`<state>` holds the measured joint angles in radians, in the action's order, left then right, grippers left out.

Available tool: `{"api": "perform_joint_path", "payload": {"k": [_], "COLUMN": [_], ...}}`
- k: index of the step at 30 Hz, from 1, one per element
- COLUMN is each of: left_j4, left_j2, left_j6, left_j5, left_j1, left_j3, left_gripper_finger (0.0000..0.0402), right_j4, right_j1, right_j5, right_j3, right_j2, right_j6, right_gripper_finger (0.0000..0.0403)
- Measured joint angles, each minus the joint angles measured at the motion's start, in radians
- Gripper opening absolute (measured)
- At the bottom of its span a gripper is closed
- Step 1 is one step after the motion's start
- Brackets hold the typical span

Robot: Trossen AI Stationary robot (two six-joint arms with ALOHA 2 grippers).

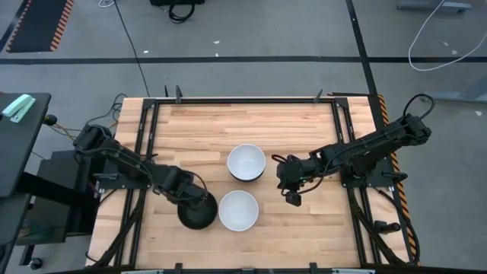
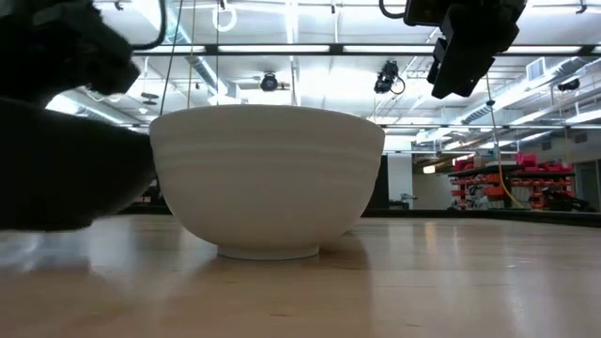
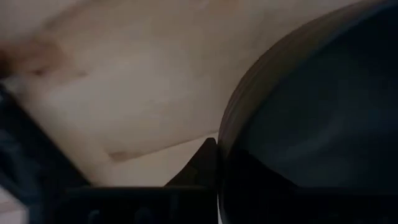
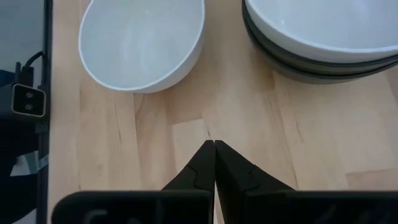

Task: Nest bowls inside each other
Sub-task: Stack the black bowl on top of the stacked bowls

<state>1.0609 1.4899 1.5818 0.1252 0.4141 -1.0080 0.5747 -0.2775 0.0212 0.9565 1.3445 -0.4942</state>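
Observation:
A black bowl (image 1: 198,219) is at the table's near side, left of a lone white bowl (image 1: 239,211) that stands on its foot on the wood. My left gripper (image 1: 190,202) is shut on the black bowl's rim. The black bowl also shows in the low view (image 2: 56,169), where I cannot tell whether it is clear of the table. Farther back, a second white bowl (image 1: 246,162) sits nested in two black bowls (image 4: 311,67). My right gripper (image 1: 293,194) is shut and empty, above the table to the right of that stack. My left gripper holds the black bowl by its rim (image 3: 227,134) on the side toward the table's left, slanting down from the left. One finger (image 3: 202,165) lies against the outside of the wall. The other finger is lost in the dark inside of the bowl.
Bare wood lies on the table's far half and to the right of the bowls. Black frame rails (image 1: 144,144) run along the left and right sides of the table.

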Motion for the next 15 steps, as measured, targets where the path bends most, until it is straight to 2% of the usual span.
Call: {"api": "perform_joint_path", "payload": {"k": [6,11,15], "left_j4": [0.216,0.3,0.299], "left_j2": [0.0,0.0,0.0], "left_j6": [-0.15,-0.293,-0.408], "left_j5": [-0.042,-0.113,-0.178], "left_j1": [-0.081,-0.185,-0.291], "left_j3": [-0.141,-0.279,-0.385], "left_gripper_finger": [0.001,0.0011,0.001], "right_j4": [0.0,0.0,0.0], "right_j1": [0.0,0.0,0.0], "right_j5": [0.0,0.0,0.0], "right_j3": [0.0,0.0,0.0], "right_j2": [0.0,0.0,0.0], "right_j6": [-0.004,-0.004,-0.003], "right_gripper_finger": [0.0009,0.001,0.0009]}}
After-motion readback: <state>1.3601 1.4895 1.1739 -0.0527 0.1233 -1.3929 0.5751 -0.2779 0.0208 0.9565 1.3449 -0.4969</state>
